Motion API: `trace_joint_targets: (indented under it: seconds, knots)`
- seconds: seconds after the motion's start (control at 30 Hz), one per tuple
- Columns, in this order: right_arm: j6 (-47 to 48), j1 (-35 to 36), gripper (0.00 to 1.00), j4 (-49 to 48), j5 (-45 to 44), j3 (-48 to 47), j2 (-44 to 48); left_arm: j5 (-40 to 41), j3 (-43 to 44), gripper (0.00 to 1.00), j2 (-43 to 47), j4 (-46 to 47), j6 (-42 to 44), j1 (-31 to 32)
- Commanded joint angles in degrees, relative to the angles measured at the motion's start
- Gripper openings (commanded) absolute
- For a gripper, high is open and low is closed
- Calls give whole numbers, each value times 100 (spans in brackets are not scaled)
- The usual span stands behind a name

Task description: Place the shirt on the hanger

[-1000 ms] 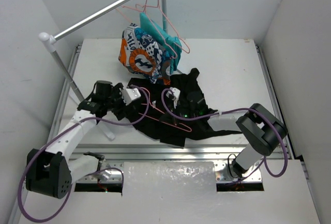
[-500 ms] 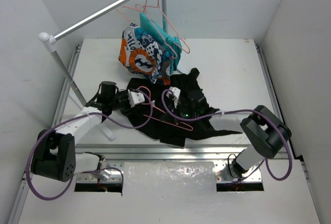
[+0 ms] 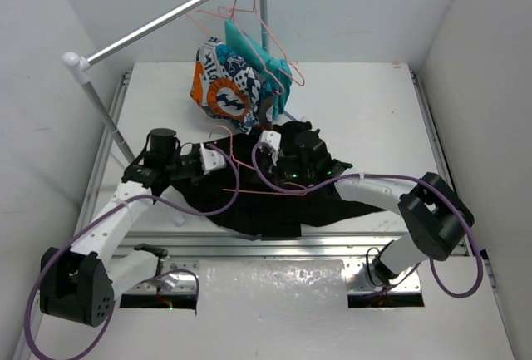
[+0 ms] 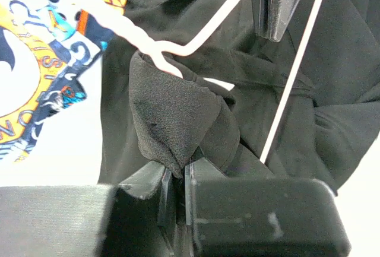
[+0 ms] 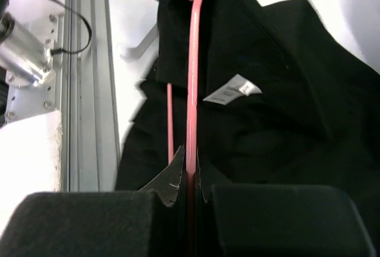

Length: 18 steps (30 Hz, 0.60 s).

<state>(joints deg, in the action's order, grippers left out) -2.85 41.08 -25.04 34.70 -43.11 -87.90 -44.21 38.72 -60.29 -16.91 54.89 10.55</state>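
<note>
Clamped tight: left gripper (image 4: 175, 177) on a shirt (image 4: 178, 114) fold, right gripper (image 5: 187, 174) on the hanger (image 5: 192, 79). Lying at 6 o'clock from the patterned garment (image 3: 223, 86). Judged roughly halfway: shoulders not yet seated.

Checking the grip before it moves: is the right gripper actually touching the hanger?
Touching. In the right wrist view the hanger, a pink wire, runs down into the right gripper and sits pinched between its closed fingers, with no gap visible.
</note>
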Motion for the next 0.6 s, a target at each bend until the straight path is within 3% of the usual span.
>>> trace_joint_targets:
  seconds: [0.0, 0.03, 0.07, 0.13, 0.17, 0.3, 0.43, 0.5, 0.57]
  knots:
    - [408, 216, 0, -388, 204, -312, 273, -396, 215, 0, 96, -497, -49, 62]
    - [356, 216, 0, -388, 161, -303, 308, -370, 215, 0, 140, -628, -49, 62]
    - [329, 216, 10, -388, -66, -286, 343, -291, 267, 0, 158, -682, -101, 62]
    - [-74, 208, 39, -327, -427, -233, 483, -107, 320, 0, 237, -630, -511, 62]
    - [-188, 199, 63, -152, -664, -198, 562, 242, 373, 0, 272, -517, -793, 53]
    - [-1380, 111, 99, -159, -2278, 346, 1405, 817, 505, 0, 518, -295, -1542, 44]
    - [-2350, -39, 99, 286, -3632, 1041, 3071, 1106, 768, 0, 554, -252, -2244, 44]
    - [-2473, -39, 99, 821, -3898, 1120, 3602, 1221, 908, 0, 571, -260, -2447, 44]
    - [-2614, -39, 92, 1053, -3857, 1226, 4200, 1152, 979, 0, 598, -331, -2466, 44]
